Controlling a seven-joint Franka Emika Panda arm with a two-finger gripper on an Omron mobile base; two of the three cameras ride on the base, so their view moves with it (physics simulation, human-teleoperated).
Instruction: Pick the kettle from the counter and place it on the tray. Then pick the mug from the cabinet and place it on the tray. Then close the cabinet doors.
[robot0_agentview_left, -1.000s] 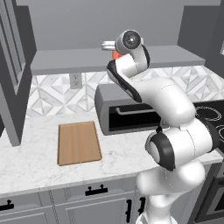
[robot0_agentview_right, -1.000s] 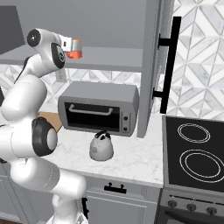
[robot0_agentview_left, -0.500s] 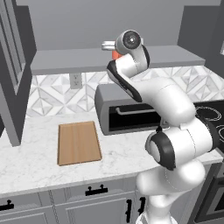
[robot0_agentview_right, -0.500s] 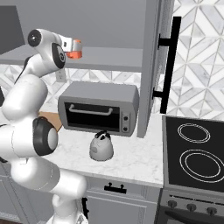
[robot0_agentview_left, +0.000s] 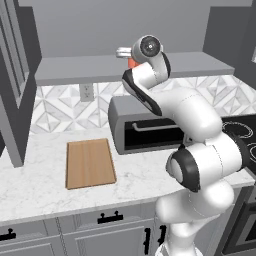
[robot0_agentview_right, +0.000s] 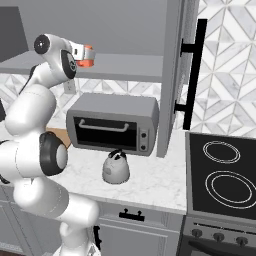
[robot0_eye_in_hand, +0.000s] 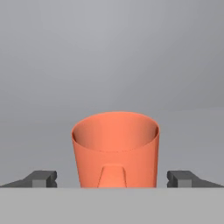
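Worktop (robot0_agentview_left: 35, 187): a long white marble-patterned surface with grey veining is seen over grey drawers with black handles.
Tray (robot0_agentview_left: 90, 162): a flat light-brown wooden board is laid on the worktop, left of the toaster oven and near the front edge; nothing is carried on it.
Kettle (robot0_agentview_right: 116, 167): the squat silver-grey kettle with a black top handle is stood upright on the worktop, just in front of the toaster oven, well apart from the tray.
Toaster oven (robot0_agentview_right: 112, 122): a grey box with a dark door and bar handle is set against the tiled back wall, between the tray and the cooktop.
Cooktop (robot0_agentview_right: 222, 177): a black hob with ringed burners is seen at the right end of the worktop.
Cabinet doors (robot0_agentview_right: 175, 75): a tall grey door with a vertical black bar handle is swung open on the right; another open door (robot0_agentview_left: 15, 80) is seen on the left.
Cabinet (robot0_agentview_left: 75, 70): the plain grey inner shelf is exposed above the toaster oven.
Pincer (robot0_eye_in_hand: 113, 179): it is raised to shelf height and spread wide, one dark fingertip (robot0_eye_in_hand: 41, 178) being placed at each side of the mug without visible contact.
Mug (robot0_eye_in_hand: 114, 148): the orange mug is stood upright on the cabinet shelf, between the two fingertips, its handle turned toward the hand camera.
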